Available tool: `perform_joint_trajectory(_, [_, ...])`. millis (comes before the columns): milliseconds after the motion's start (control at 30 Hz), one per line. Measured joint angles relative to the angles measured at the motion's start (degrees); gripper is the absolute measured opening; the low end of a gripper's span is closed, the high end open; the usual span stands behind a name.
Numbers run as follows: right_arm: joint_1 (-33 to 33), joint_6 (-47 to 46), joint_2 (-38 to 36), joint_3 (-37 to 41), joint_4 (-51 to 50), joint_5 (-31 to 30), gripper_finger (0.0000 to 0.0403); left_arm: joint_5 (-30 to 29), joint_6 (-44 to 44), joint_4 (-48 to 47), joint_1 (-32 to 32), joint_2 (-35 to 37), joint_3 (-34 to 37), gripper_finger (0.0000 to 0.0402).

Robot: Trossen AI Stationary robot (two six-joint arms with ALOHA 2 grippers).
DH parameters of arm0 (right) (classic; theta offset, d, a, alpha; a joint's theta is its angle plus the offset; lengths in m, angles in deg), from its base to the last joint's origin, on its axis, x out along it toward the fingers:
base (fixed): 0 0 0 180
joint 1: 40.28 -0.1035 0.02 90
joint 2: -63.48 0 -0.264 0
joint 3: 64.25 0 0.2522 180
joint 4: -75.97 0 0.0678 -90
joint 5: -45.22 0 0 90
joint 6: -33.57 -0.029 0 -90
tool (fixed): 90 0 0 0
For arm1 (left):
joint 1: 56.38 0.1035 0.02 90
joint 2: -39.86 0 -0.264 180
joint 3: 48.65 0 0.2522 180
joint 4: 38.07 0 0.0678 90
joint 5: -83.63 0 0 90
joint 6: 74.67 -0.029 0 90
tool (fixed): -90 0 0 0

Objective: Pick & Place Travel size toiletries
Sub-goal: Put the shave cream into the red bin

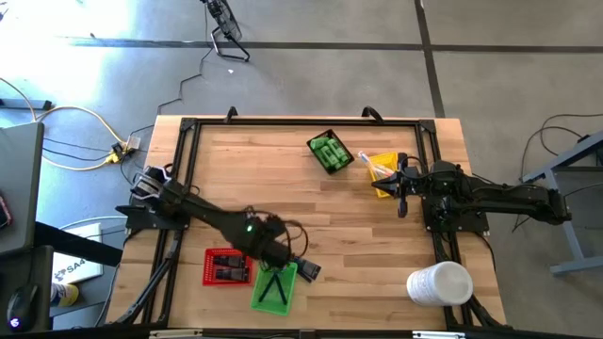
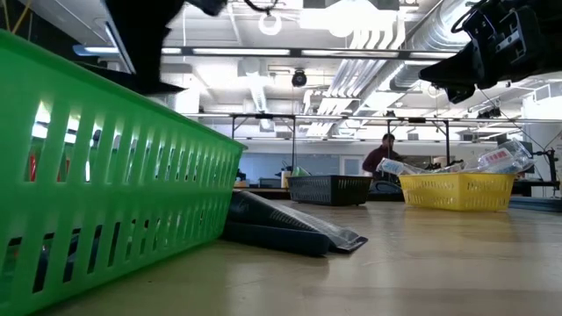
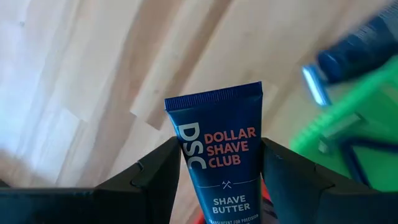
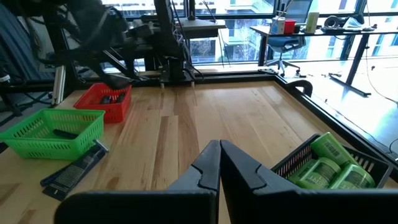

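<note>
My left gripper is shut on a dark blue flat tube lettered "Shave Butter", and stands over the near part of the table between the red tray and the green tray. A second dark packet lies flat on the wood against the green tray. Bright green little bottles fill the black tray. Clear-wrapped sticks stick out of the yellow tray. My right gripper is shut, holds nothing and hovers beside the yellow tray. My left gripper pinches the dark blue tube between its two fingers, one on each long edge, around the tube's middle. The fingers lie along the tube. Its flat crimped end reaches out past the fingertips, free of the table.
A big white cylinder lies at the near right corner. A black frame rims the table. Thin dark pieces lie in the green tray, dark items in the red one. Bare wood spans the middle.
</note>
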Motion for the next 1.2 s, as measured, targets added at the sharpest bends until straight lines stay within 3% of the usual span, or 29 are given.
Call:
perform_joint_trajectory(533, [0.00,-1.01,0.00,0.00,0.89,0.00,0.0002,4.26,11.52,-4.26,-12.84,0.00,0.28,0.0202])
perform_joint_trajectory(1200, [0.01,-1.12,0.00,0.00,0.96,0.00,0.0003,8.24,16.15,2.48,-14.35,0.00,10.97,0.0202])
